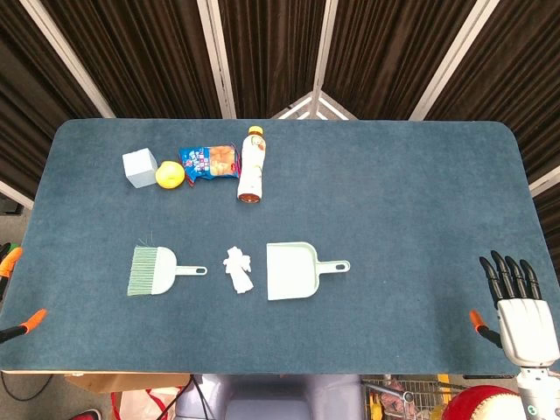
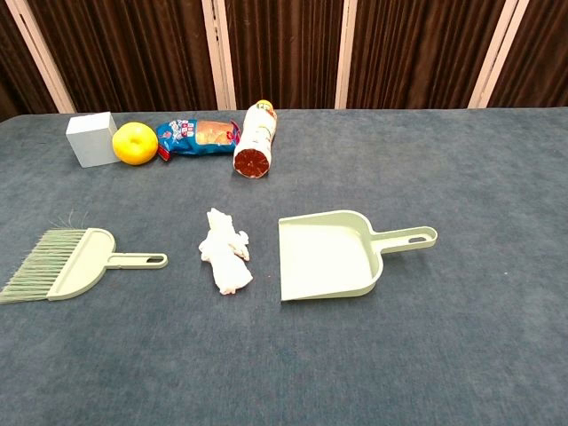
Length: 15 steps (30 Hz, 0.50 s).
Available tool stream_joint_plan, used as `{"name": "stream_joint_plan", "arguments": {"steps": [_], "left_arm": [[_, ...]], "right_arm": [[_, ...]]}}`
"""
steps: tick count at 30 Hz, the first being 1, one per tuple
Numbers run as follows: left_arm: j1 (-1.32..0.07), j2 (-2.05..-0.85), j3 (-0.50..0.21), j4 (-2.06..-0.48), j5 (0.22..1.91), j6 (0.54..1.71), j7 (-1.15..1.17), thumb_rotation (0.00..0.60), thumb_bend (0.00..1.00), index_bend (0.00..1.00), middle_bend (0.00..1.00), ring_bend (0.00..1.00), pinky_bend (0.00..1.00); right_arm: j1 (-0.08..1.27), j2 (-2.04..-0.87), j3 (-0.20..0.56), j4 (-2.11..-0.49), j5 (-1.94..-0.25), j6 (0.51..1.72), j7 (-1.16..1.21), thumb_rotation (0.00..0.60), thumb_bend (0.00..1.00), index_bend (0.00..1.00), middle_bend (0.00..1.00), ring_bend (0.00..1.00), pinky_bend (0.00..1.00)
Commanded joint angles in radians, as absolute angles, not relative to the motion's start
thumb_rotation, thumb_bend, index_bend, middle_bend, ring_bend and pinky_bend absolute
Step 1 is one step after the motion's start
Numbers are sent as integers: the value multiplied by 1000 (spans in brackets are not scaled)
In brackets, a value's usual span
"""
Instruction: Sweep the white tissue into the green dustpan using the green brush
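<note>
The green brush [image 1: 153,270] [image 2: 64,263] lies flat on the table's left side, bristles to the left and handle pointing right. Just right of its handle is the crumpled white tissue [image 1: 238,269] [image 2: 224,249]. The green dustpan [image 1: 294,270] [image 2: 328,255] lies right of the tissue, its mouth facing the tissue and its handle pointing right. My right hand [image 1: 516,297] hovers at the table's right front corner, fingers spread and holding nothing, far from the dustpan. Of my left hand [image 1: 22,327], only an orange-tipped bit shows at the left edge of the head view.
Along the back left stand a white cube [image 1: 139,167], a yellow fruit [image 1: 170,175], a blue snack bag [image 1: 209,162] and a bottle [image 1: 251,164] lying on its side. The blue table [image 1: 394,201] ends close to my right hand.
</note>
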<state>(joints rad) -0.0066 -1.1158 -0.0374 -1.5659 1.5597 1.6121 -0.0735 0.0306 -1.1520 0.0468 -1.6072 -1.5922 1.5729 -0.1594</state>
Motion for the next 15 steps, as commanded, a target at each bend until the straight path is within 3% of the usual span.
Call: {"name": "stream_joint_plan", "arguments": {"steps": [1,15], "left_arm": [[-6,-1117,-37,-1565,1560,1612,-75,600,0,0,0,0,0],[-8,-1114,-36,-1570,1556,1606,-77,600,0,0,0,0,0]], "right_arm": [[30,-1153,44,-1609,-1593,1571,-166,600,282,0,0,0,0],[33,-1143,38,-1634,-1598,1559,-165,600,282,0,0,0,0]]}}
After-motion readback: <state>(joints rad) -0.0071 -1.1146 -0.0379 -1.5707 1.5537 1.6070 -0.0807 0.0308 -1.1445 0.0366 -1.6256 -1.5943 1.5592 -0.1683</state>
